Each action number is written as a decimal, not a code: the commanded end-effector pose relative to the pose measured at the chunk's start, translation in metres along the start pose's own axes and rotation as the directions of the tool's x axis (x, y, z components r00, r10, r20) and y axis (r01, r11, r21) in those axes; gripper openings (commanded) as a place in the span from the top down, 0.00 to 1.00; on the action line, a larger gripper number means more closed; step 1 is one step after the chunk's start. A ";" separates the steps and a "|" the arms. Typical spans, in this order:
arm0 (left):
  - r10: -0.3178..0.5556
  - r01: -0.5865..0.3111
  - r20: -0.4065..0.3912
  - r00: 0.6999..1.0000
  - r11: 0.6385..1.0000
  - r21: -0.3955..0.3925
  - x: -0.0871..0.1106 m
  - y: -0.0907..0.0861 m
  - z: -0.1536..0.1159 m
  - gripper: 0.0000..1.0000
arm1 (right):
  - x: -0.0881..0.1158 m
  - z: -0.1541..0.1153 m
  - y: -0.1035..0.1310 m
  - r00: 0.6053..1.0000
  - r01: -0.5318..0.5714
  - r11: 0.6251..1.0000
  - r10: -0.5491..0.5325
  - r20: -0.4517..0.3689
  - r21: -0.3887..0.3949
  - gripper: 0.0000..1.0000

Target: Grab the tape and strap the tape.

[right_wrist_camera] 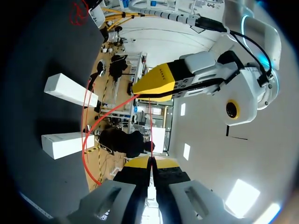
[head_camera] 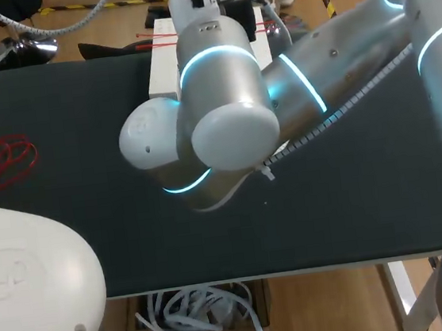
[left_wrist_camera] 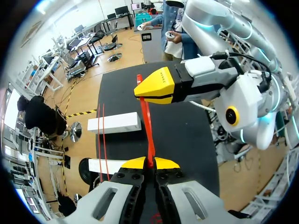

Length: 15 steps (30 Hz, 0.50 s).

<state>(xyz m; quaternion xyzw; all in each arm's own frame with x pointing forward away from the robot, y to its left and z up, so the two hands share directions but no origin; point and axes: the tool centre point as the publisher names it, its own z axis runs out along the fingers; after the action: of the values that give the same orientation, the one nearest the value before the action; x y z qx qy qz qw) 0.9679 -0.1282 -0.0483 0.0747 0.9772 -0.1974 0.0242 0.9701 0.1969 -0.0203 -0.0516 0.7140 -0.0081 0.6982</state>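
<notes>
A red tape (left_wrist_camera: pixel 148 126) is stretched taut between my two grippers above the black table. In the left wrist view my left gripper (left_wrist_camera: pixel 149 163) is shut on one end of it, and my right gripper (left_wrist_camera: pixel 140 94) is shut on the other end ahead. The right wrist view shows the same from the other side: the right gripper (right_wrist_camera: pixel 150 162) pinches the thin red tape (right_wrist_camera: pixel 150 126), which runs to the left gripper (right_wrist_camera: pixel 136 91). Separate thin red strands run across two white boxes (right_wrist_camera: pixel 70 89) (right_wrist_camera: pixel 63 143). In the head view both grippers are hidden behind the arms.
The white boxes (head_camera: pixel 163 60) lie at the table's far edge with red tape lines (head_camera: pixel 154 36) across them. A loose bundle of red tape (head_camera: pixel 1 159) lies at the table's left edge. My arms' large links cover the table's middle (head_camera: pixel 224 125).
</notes>
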 end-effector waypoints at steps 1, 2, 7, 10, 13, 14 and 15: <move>-0.001 0.001 -0.001 1.000 1.000 -0.003 0.000 0.000 -0.001 1.00 | -0.002 0.000 0.003 1.000 0.006 1.000 -0.006 -0.003 0.009 1.00; -0.001 0.001 -0.001 1.000 1.000 -0.003 0.000 0.000 -0.001 1.00 | -0.002 0.000 0.003 1.000 0.006 1.000 -0.006 -0.003 0.011 1.00; -0.001 0.001 -0.001 1.000 1.000 -0.003 0.000 0.000 -0.001 1.00 | -0.002 0.002 0.004 1.000 0.007 1.000 -0.007 0.000 0.018 1.00; -0.001 0.001 -0.001 1.000 1.000 -0.003 0.000 0.000 -0.001 1.00 | -0.002 0.003 0.004 1.000 0.007 1.000 -0.007 0.000 0.021 1.00; -0.001 0.001 -0.001 1.000 1.000 -0.003 0.000 0.000 -0.001 1.00 | 0.000 0.004 0.007 1.000 0.009 1.000 -0.008 -0.008 0.016 1.00; -0.001 0.001 -0.001 1.000 1.000 -0.003 0.000 0.000 -0.001 1.00 | 0.000 0.003 0.007 1.000 0.009 1.000 -0.009 -0.010 0.014 1.00; -0.001 0.001 -0.001 1.000 1.000 -0.003 0.000 0.000 -0.001 1.00 | 0.000 0.003 0.008 1.000 0.009 1.000 -0.009 -0.011 0.013 1.00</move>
<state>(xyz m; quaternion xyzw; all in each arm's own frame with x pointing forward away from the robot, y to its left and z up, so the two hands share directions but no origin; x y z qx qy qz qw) 0.9679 -0.1282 -0.0483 0.0747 0.9772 -0.1974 0.0242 0.9744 0.2029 -0.0240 -0.0497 0.7154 -0.0139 0.6968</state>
